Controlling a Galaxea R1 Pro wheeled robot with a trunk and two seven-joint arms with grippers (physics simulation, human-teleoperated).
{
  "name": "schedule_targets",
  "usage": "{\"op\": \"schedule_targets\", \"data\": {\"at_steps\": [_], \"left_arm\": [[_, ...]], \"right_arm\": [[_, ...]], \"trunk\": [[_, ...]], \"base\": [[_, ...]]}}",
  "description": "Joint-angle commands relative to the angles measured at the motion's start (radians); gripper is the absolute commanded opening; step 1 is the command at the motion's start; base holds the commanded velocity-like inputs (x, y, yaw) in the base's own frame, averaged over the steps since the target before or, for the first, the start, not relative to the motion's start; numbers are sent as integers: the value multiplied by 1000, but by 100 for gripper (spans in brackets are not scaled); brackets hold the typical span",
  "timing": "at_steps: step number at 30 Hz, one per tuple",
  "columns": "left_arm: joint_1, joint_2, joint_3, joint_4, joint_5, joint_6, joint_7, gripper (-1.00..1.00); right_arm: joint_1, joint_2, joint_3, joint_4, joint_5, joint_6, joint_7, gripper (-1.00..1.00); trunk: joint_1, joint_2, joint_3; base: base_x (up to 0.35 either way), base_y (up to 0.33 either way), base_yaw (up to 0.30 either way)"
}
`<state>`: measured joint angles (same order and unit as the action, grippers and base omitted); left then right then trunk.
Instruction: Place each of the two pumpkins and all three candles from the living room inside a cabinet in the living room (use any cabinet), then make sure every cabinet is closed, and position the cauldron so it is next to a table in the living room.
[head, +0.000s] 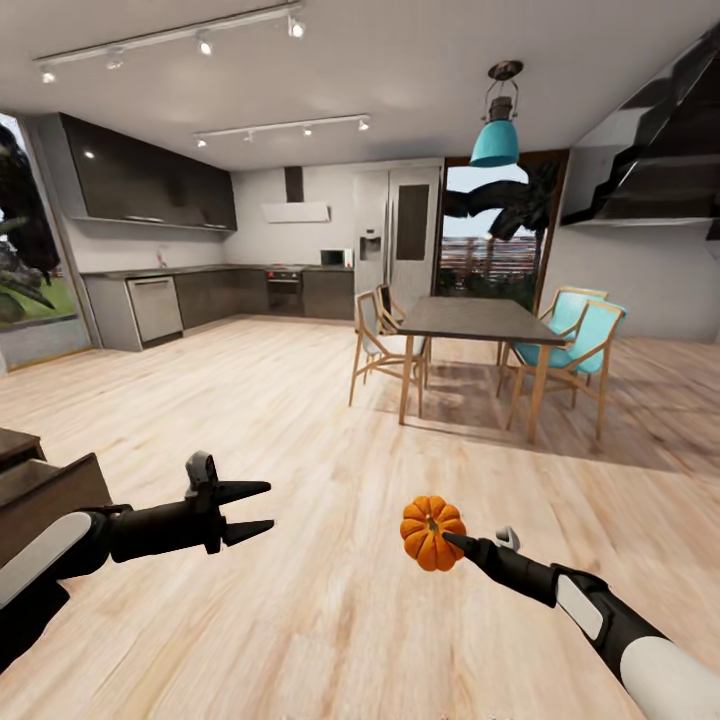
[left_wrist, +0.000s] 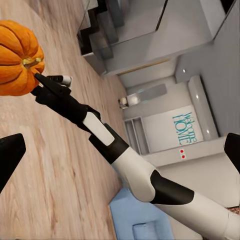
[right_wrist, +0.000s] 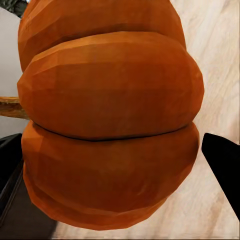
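One pumpkin (head: 432, 533) is in the air above the wood floor (head: 300, 420), pinched by the right gripper (head: 449, 540) at the lower right of the head view. Only one dark finger shows there, the other is hidden behind the pumpkin. In the right wrist view the pumpkin (right_wrist: 107, 120) is very close, so its stem is cut off at the edge, and one black finger (right_wrist: 223, 165) shows beside it. The left wrist view shows the pumpkin (left_wrist: 19, 57) w/ its stem, at the end of the right arm (left_wrist: 130, 165).

The left gripper (head: 258, 508) is at the lower left, fingers spread apart, nothing between them. Just left of it stands a dark brown cabinet (head: 45, 490), cut off by the picture edge; if its drawers are closed I cannot tell.

Farther, approx. the middle of the room, is a dining table (head: 475, 320) w/ wooden chairs (head: 380, 345) around it. Behind, the kitchen (head: 200, 290) w/ dark grey cupboards, too small to make out details.
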<state>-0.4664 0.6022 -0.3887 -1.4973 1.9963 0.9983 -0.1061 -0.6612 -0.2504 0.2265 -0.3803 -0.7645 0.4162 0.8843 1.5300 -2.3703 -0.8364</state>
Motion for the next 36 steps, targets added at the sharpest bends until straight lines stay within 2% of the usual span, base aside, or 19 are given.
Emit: {"op": "schedule_targets", "data": {"at_steps": [1, 36], "left_arm": [[-1, 1, -2, 1, -8, 0, -10, 100], [-1, 1, -2, -1, -8, 0, -10, 100]], "right_arm": [[0, -1, 2, -2, -15, 10, -5, -100], [-1, -1, 3, -2, -13, 9, -15, -100]], "trunk": [[-5, 7, 3], [-139, 252, 141]], "base": [[-171, 0, 264], [-7, 0, 264]]}}
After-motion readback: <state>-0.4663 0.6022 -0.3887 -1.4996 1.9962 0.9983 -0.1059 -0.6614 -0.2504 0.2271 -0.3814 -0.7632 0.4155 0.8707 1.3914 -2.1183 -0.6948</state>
